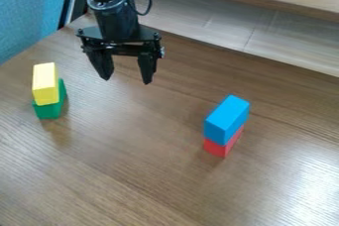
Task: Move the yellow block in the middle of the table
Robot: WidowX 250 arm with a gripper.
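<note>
The black gripper (pixel 126 75) hangs over the upper left part of the table, its two fingers spread apart with nothing between them. To its left and lower in the view, a yellow block (pixel 45 84) lies on top of a green block (pixel 51 109). The gripper is apart from both blocks. The brown wooden table (pixel 132 155) carries the green block near the left edge of the view.
Right of centre, a blue block (pixel 226 119) rests on a red block (pixel 222 145). A raised wooden ledge (pixel 265 1) runs along the table's far side at the upper right. Blue material (pixel 29 14) stands beyond the table at the upper left.
</note>
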